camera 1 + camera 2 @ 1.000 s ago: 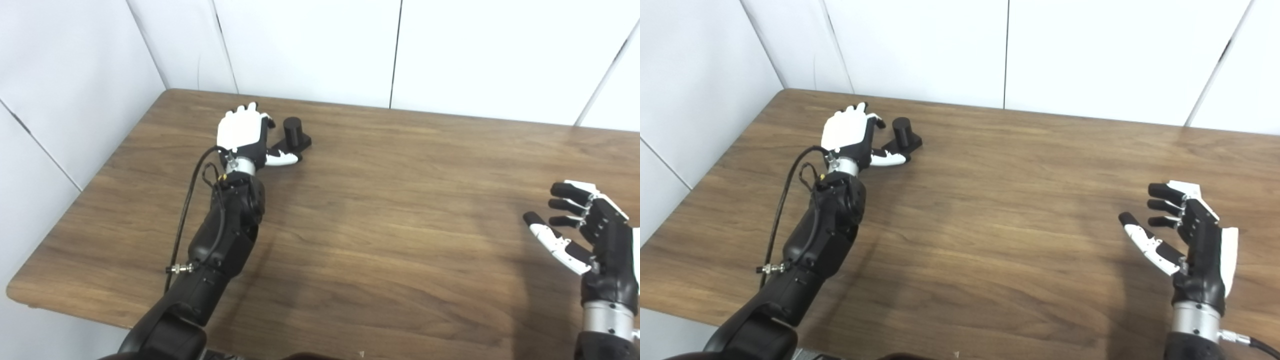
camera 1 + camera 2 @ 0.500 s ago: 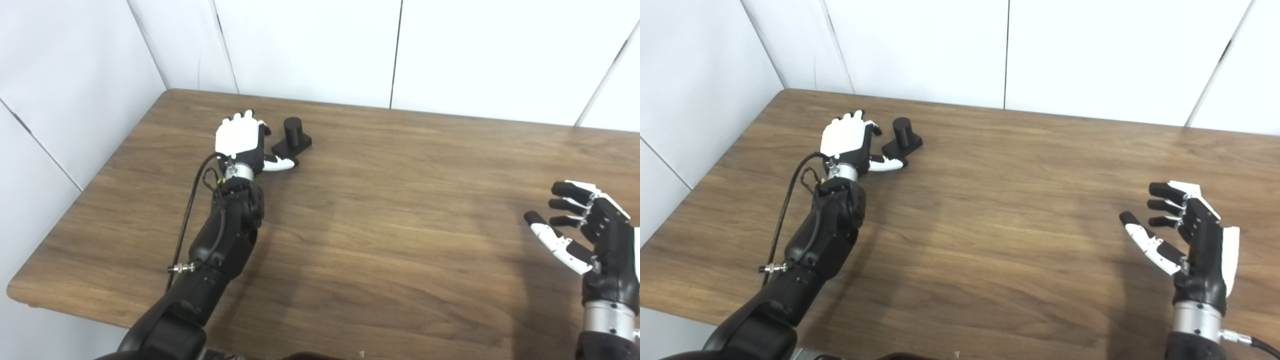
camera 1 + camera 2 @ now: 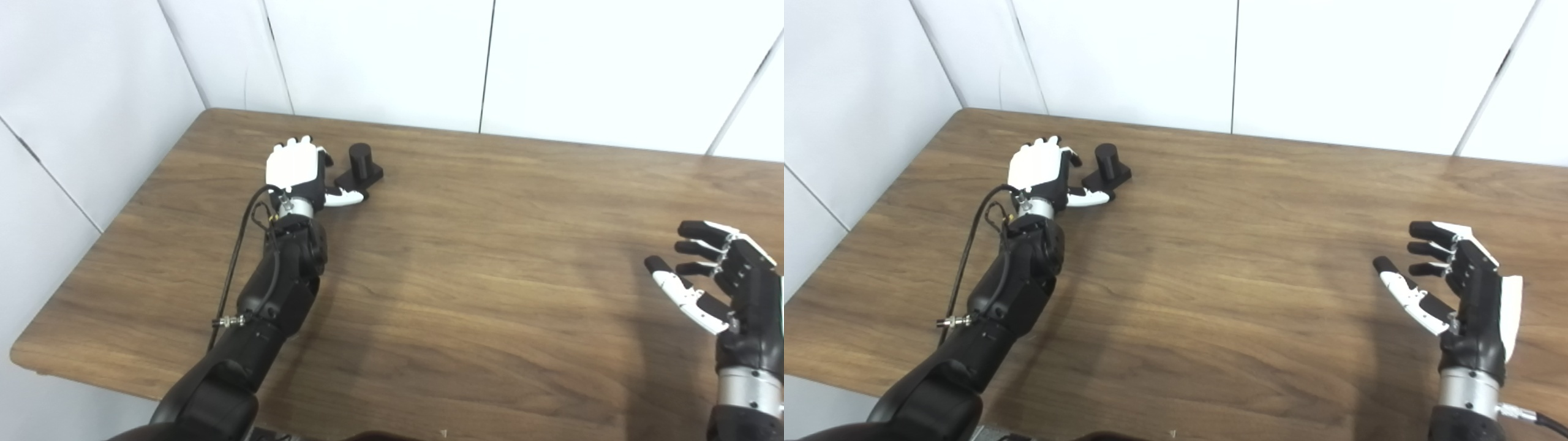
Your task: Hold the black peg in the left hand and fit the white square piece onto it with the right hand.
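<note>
The black peg (image 3: pixel 360 165), a short cylinder upright on a square black base, stands on the wooden table (image 3: pixel 465 245) toward the far left. My left hand (image 3: pixel 298 174) lies just left of it, white back up, fingers spread and thumb pointing along the near side of the base; it is open and holds nothing. My right hand (image 3: pixel 1454 285) hovers over the table's near right part, palm turned left, fingers apart and empty. No white square piece shows in either view.
White wall panels (image 3: pixel 380 55) close off the table at the back and on the left. A black cable (image 3: pixel 236 245) loops along my left forearm. The table's front edge (image 3: pixel 86 373) runs close to my left elbow.
My left hand sank a little beside the peg's base and its fingers curled slightly. The right hand barely moved. The peg stayed put.
</note>
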Available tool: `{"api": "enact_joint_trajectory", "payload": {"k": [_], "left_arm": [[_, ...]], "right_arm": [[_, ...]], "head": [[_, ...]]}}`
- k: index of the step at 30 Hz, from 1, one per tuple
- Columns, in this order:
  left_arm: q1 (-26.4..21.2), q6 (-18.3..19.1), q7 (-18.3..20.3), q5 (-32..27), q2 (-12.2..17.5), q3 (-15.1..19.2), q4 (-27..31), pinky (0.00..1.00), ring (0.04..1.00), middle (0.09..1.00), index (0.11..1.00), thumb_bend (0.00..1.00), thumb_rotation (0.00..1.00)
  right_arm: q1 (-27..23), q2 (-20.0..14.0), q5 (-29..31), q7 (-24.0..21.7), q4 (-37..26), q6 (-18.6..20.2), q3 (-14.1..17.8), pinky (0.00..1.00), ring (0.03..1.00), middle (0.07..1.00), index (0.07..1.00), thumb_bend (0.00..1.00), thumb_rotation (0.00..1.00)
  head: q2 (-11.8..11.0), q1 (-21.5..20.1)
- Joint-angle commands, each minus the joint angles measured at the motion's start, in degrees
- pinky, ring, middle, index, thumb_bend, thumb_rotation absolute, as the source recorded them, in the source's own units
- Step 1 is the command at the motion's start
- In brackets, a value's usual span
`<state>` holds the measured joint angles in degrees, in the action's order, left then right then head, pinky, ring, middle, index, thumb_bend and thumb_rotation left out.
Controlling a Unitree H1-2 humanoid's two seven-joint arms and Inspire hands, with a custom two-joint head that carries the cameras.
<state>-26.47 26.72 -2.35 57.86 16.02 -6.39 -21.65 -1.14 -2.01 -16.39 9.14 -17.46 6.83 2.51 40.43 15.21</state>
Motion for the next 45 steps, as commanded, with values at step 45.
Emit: {"api": "enact_joint_trajectory", "payload": {"k": [45], "left_arm": [[-3.71, 0.01, -5.52, -4.69, -2.03, -1.72, -2.21, 0.90, 0.922, 0.908, 0.645, 0.78, 0.37]], "right_arm": [[-0.01, 1.84, -1.12, 1.18, -1.76, -1.45, -0.01, 0.47, 0.615, 0.668, 0.494, 0.50, 0.12]], "head": [[0.81, -1.26]]}}
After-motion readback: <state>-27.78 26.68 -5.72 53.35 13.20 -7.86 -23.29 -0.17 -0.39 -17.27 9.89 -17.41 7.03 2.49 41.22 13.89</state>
